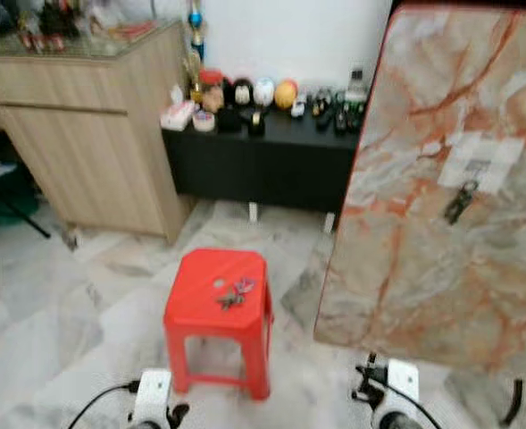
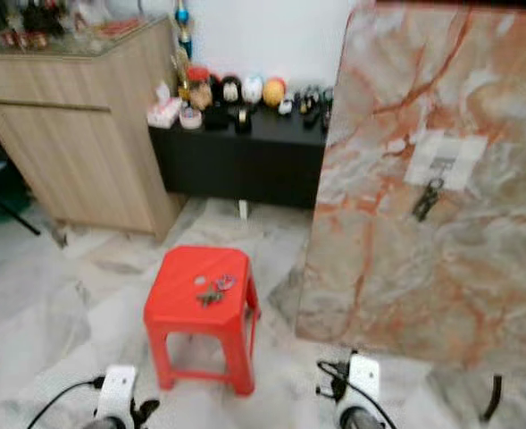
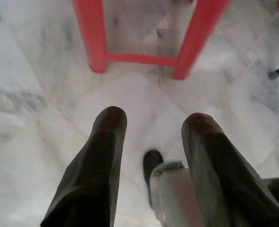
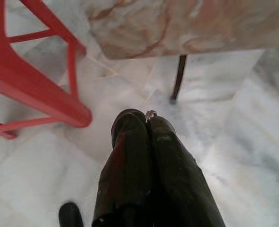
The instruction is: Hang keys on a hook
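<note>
Keys [image 1: 234,293] on red stool [image 1: 196,308]; no legible writing; left fingers [image 3: 101,161] spread, right fingers [image 4: 130,161] pressed together.

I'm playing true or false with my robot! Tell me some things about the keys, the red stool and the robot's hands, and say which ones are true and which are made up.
1. The keys lie on top of the red stool. True.
2. The left gripper has its jaws pressed together. False: they stand apart, with floor showing between them.
3. The right gripper has its jaws shut. True, with a small bit of metal at the tips; what it is cannot be told.
4. The marble board lies flat on the floor. False: it stands upright, tilted, beside the stool.
5. Something dark hangs from the white patch on the board. True.
</note>
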